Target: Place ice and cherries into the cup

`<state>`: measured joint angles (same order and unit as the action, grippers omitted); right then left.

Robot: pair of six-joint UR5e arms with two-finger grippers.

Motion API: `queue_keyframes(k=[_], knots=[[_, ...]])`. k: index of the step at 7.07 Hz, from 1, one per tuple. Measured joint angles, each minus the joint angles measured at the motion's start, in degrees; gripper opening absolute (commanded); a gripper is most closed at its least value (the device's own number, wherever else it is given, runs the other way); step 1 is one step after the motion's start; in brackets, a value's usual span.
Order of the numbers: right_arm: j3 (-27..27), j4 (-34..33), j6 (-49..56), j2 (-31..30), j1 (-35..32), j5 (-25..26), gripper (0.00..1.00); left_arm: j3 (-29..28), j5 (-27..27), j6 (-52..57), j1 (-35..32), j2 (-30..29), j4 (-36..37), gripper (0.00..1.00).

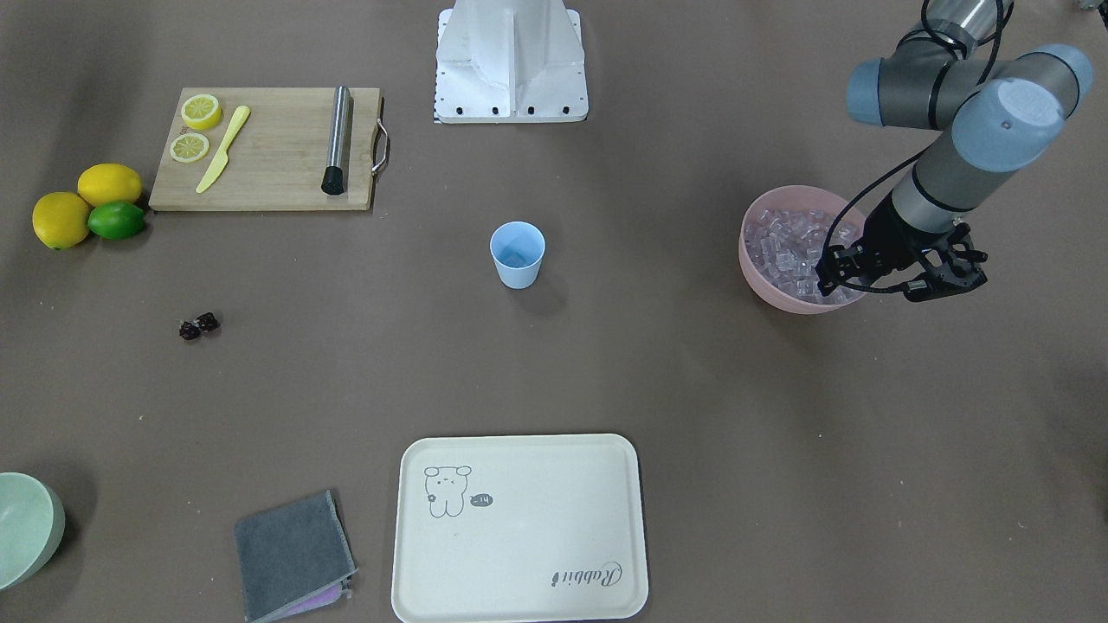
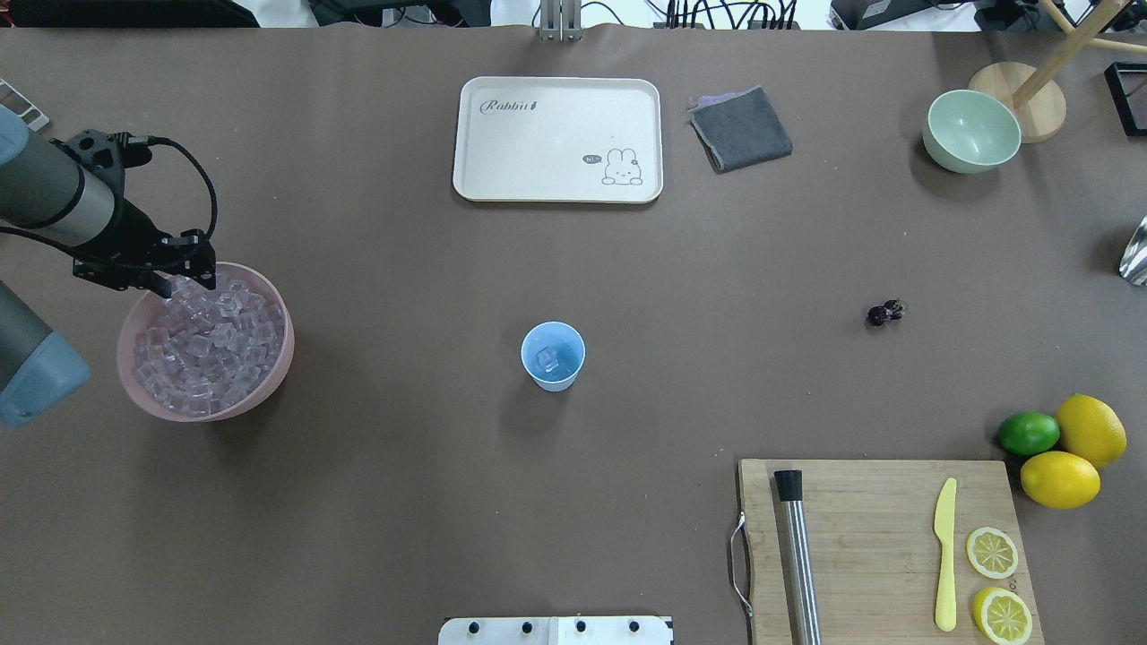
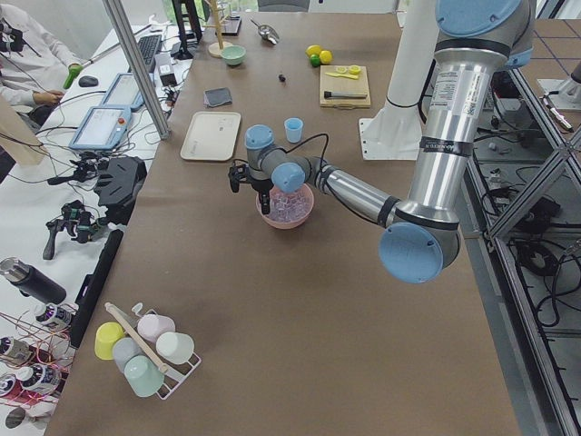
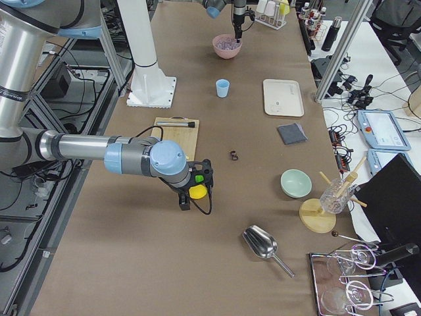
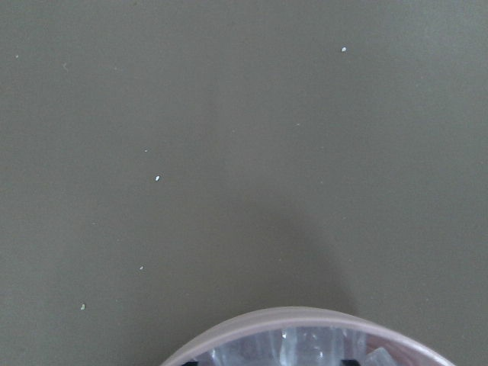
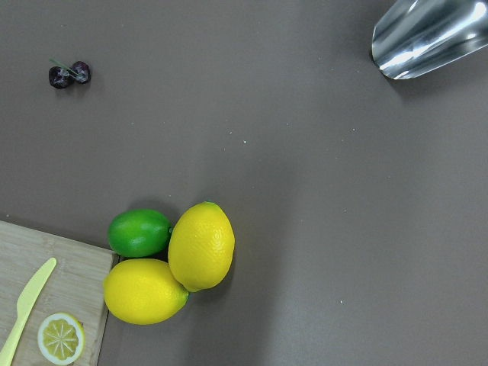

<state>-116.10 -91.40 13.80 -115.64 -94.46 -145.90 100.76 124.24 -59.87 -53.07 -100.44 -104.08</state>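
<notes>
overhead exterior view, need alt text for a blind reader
The left tool hangs at the far rim of a pink bowl full of ice on the view's left. A blue cup with ice in it stands in the middle; cherries lie off to its right, a tray beyond it.

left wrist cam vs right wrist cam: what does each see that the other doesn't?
Only the left wrist view: the rim of the pink bowl at the bottom edge, with ice inside it.

Only the right wrist view: the cherries lying on the table, two lemons and a lime bunched together, a metal scoop, and a corner of the cutting board carrying a yellow knife and a lemon slice.

Both: only the brown table.
</notes>
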Motion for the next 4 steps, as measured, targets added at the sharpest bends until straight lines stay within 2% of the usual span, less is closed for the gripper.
queue_keyframes(k=[2,3,4], knots=[[0.0,0.0,0.0,-0.1,0.0,-0.3,1.00,-0.1,0.2,-0.3,-0.1,0.0,-0.1,0.59],[0.0,0.0,0.0,-0.1,0.0,-0.3,1.00,0.0,0.3,-0.4,-0.1,-0.1,-0.1,0.51],[0.0,0.0,0.0,-0.1,0.0,-0.3,1.00,0.0,0.3,-0.5,-0.1,0.0,-0.1,0.29]])
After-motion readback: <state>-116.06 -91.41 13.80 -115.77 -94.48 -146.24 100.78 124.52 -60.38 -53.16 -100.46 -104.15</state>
